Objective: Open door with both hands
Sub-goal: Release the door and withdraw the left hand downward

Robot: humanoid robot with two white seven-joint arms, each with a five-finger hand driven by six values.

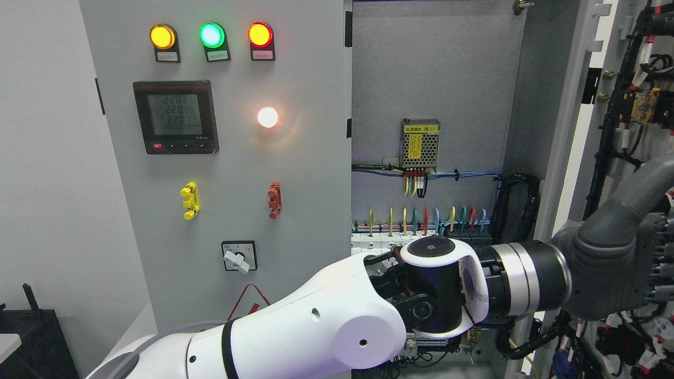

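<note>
So the cabinet door [605, 131] on the right is already swung wide open, seen nearly edge-on, with its wired back side [642, 105] facing in toward the frame's right edge. The left arm [295, 331] comes in from the lower left, white shell, and reaches across to the right. Its wrist [521, 284] goes from black to silver, and the left hand [616, 263] is a grey chunk sitting right at the door's edge. It looks like it's up against the door, but the fingers are mostly out of frame or hidden, so I can't tell if it's gripping or loose. No sign of the right hand anywhere.

Inside the cabinet [432, 79] there's a small power supply [419, 145] with a yellow label, coloured wires [421, 218] running down to a row of breakers [379, 242], and a black cable bundle [518, 205] on the right side.

The closed left panel [221, 158] has three lit lamps up top, amber [162, 36], green [211, 35] and red [260, 34], a meter [175, 117] showing digits, one more glowing lamp [267, 117], a yellow handle [190, 200], a red handle [274, 200] and a rotary switch [238, 256]
</note>
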